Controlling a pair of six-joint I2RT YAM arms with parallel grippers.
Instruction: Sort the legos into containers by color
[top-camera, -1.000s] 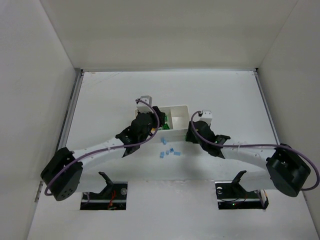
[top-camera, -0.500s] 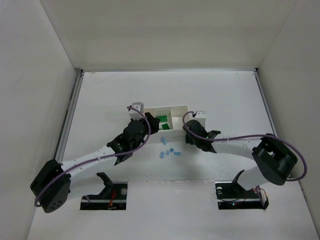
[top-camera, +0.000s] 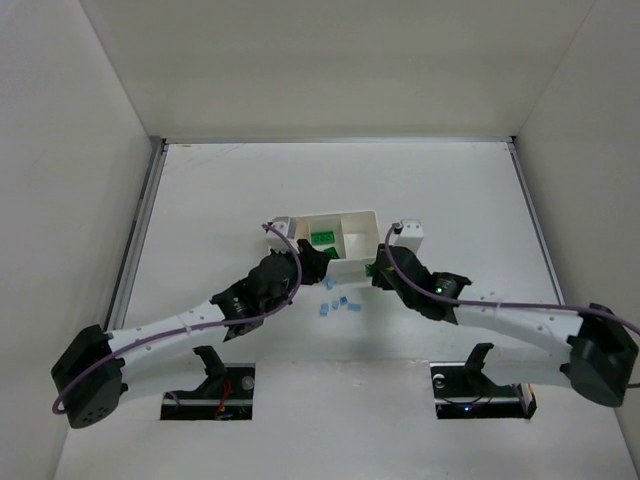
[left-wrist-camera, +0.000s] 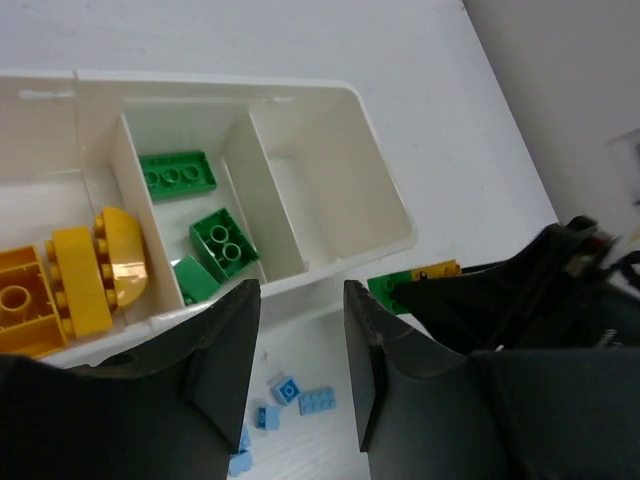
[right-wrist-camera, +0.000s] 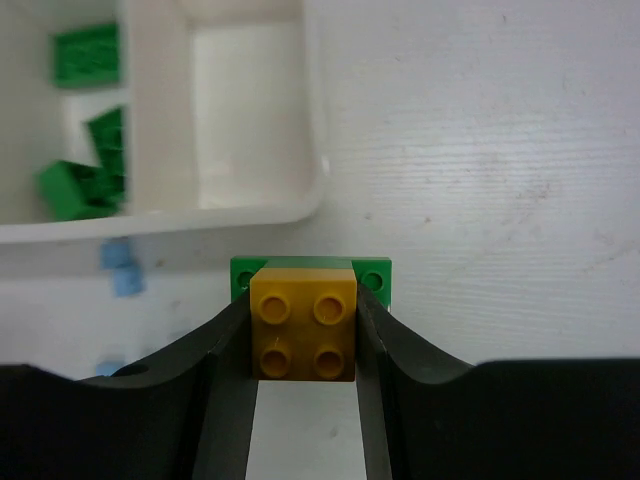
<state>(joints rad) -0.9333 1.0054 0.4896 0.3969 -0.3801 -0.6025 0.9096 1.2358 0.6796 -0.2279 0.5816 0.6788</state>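
- Tray: yellow-orange bricks in the left compartment, green bricks in the middle.
- Your right claw clamps a yellow-on-green brick stack at the tray's 5 o'clock.
- Your left claw gapes; blue bricks on the table at 6 o'clock.

Both arms reach forward and inward, low; the left gripper stands slightly parted, the right gripper pinches a yellow brick.

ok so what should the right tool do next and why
Probably carry the stack inward to the left gripper, to pull the bricks apart. The right tool has its fingers against both sides of the yellow brick, which sits stacked on a green brick just outside the tray. The two have risen together off the table and must come apart before either goes into a compartment.
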